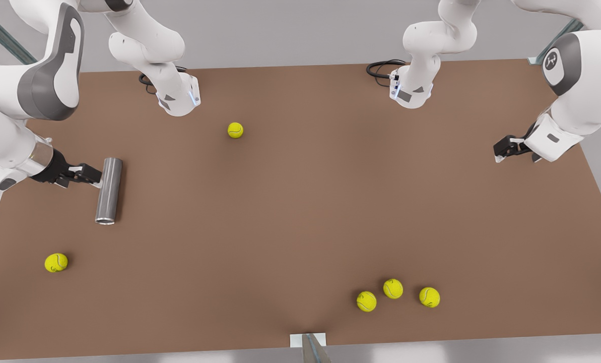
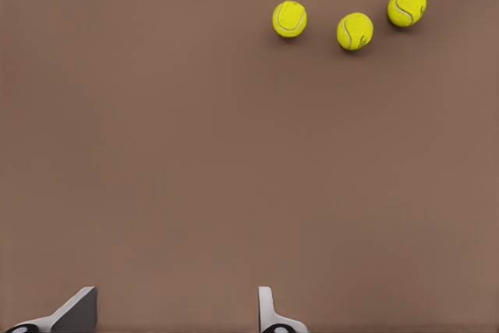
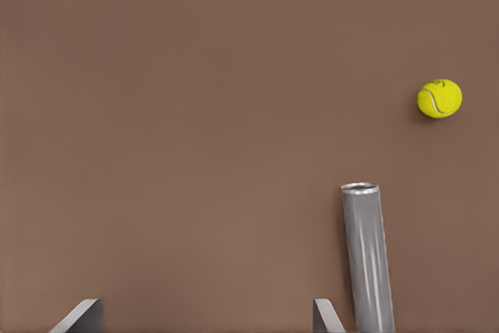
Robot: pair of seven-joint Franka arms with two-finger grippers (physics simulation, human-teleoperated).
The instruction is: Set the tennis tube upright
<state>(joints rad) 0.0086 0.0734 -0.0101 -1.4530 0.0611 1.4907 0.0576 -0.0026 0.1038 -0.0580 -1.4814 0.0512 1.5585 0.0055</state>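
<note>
The tennis tube (image 1: 109, 190) lies flat on the tabletop (image 1: 300, 212). The right end effector (image 1: 92, 177), fingers spread, sits beside it and could roll it away. The left end effector (image 1: 502, 149) waits spread, well apart.

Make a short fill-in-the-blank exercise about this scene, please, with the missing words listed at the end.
1. The tennis tube is ____ on the table, not upright.
2. The number of tennis balls on the table is ____.
3. The tool beside the tube is the ____ tool.
4. The left tool hangs with its fingers ____, holding nothing.

Missing words: lying; five; right; open
</note>
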